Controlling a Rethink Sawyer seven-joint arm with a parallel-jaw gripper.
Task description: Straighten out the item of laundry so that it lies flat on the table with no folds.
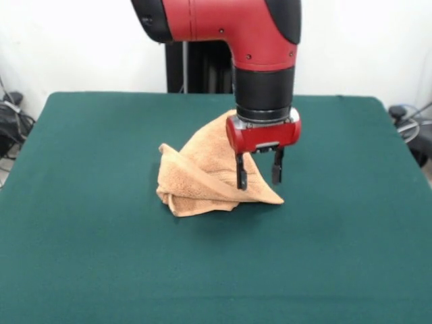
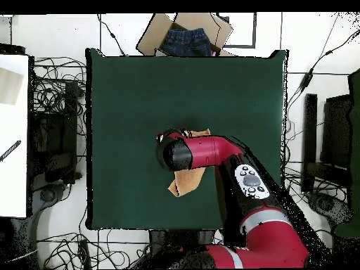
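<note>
Front view: the light orange-tan terry towel [image 1: 202, 179] sits bunched and folded near the middle of the dark green felt-covered table [image 1: 81, 223]. The red-and-black gripper [image 1: 259, 172] hangs just in front of the towel, fingers parted, holding nothing.

Overhead view: the arm hides most of the towel [image 2: 186, 181]. Risk: closing here may pinch several layers and deepen folds.

This is a robotics lab: a green felt surface [image 2: 126, 91] ringed by tangled cables [image 2: 60, 95] on the floor, a cardboard box [image 2: 184, 31] beyond it.
</note>
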